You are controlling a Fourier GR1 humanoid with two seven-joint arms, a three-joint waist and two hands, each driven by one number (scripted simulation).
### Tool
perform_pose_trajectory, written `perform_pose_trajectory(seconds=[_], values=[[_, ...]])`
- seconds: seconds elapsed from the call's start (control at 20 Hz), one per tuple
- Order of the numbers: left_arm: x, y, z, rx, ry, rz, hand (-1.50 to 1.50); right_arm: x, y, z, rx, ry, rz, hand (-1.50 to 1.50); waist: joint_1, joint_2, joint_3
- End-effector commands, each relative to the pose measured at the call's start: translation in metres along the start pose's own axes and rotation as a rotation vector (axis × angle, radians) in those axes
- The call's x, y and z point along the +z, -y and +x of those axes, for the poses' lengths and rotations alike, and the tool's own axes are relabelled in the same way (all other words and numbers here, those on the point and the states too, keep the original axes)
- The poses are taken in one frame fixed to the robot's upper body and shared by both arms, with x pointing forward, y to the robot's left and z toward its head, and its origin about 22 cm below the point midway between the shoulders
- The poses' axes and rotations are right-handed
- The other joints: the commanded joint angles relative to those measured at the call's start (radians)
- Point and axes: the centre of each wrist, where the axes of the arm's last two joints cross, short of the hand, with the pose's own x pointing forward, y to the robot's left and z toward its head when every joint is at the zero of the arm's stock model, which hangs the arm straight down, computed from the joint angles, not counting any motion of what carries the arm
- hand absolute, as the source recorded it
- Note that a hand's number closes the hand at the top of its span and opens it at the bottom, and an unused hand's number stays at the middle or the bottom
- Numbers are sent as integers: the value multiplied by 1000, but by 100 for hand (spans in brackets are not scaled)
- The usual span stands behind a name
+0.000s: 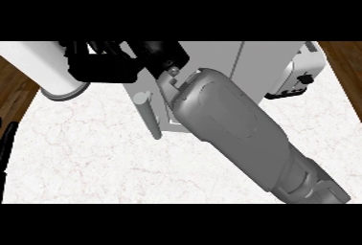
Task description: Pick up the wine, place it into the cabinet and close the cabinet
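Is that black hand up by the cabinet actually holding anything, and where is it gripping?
It cannot be told: the right hand is a dark mass against the cabinet, and no wine shows.

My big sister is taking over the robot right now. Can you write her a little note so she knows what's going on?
Right hand: up at the cabinet, at the end of the grey forearm stretched across the counter. Whether its fingers hold anything cannot be seen.
Left hand: not in view.
Wine: not visible, perhaps hidden behind the hand or already inside.
Cabinet door handle shows below the hand; whether the door is open cannot be told.
Left: confirm the wine is inside, then close the cabinet.
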Motion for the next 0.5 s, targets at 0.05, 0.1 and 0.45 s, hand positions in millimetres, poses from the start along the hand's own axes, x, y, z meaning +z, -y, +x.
perform_pose_trajectory(seconds=[0.05, 0.1, 0.45], values=[[7, -2, -11, 0, -13, -4, -150, -1, 57, -40, 70, -77, -128, 150, -4, 35, 2], [0, 8, 2, -20, 19, -7, -150, -3, 52, -47, 85, -64, -128, 150, 5, 36, 3], [-16, 10, 4, 6, 11, -19, -150, -3, 79, -32, 117, -45, -145, 150, -14, 39, 3]])
